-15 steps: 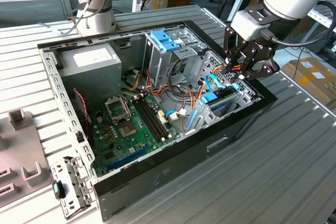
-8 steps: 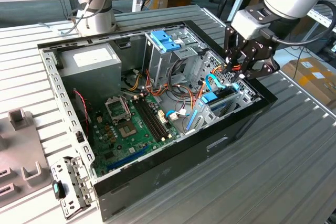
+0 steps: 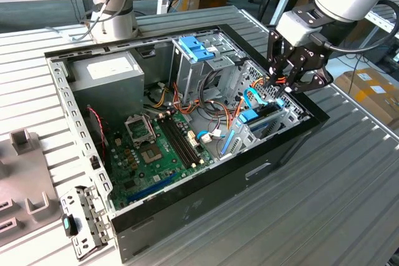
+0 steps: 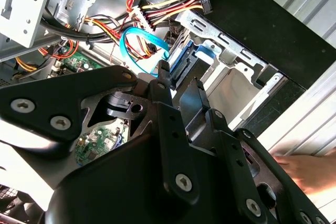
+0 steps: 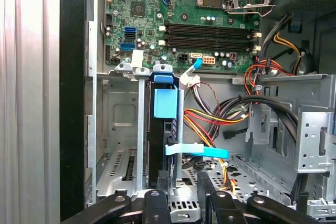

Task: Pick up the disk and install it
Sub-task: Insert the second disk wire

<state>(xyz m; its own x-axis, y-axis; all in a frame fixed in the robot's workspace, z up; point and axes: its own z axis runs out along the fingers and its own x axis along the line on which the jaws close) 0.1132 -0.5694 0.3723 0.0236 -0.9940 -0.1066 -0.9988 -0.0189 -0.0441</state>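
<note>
Exterior view: end effector (image 3: 288, 84) poised over the drive bay at the open computer case's (image 3: 206, 200) corner on the exterior view's right, on the ribbed worktop (image 3: 324, 204). Disk (image 3: 262, 116) standing on edge in that bay, blue rail uppermost.

Second wrist view: fingers (image 4: 164, 77) slightly spread, gripping nothing, just above the disk (image 4: 185, 62).

First wrist view: disk (image 5: 160, 135) slotted upright between bay walls, fingertips (image 5: 161, 179) near its edge.
</note>
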